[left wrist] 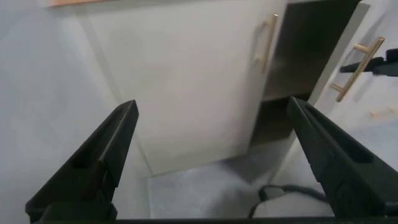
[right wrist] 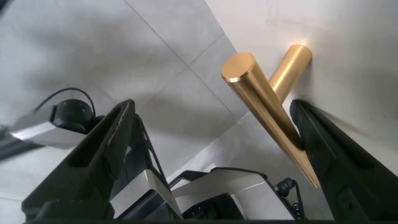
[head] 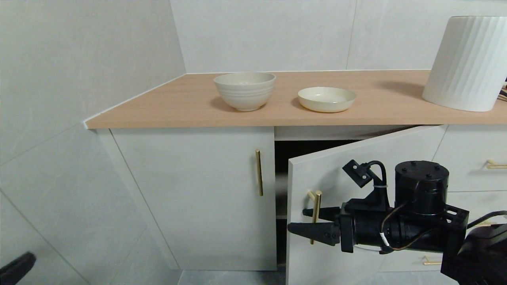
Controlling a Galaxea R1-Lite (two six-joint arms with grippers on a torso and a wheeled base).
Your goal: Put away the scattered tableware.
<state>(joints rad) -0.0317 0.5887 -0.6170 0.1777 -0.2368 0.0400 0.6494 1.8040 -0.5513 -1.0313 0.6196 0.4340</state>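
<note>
Your bowl [head: 244, 90] and shallow dish [head: 326, 99] sit side by side, apart, on the wooden countertop [head: 178, 107], well above both tools. Right gripper [head: 298, 220]: fingers spread, straddling the brass handle [head: 316, 215] of the half-open cabinet door [head: 336, 166], not clamped on it. Left gripper [left wrist: 211, 103]: fingers wide apart, holding nothing, low down facing the closed door [head: 190, 190]. Ribbed white container [head: 467, 63] stands at the counter's right end.

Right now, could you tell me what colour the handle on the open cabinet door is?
Shiny brass-gold; the handle shows best in the right wrist view.
</note>
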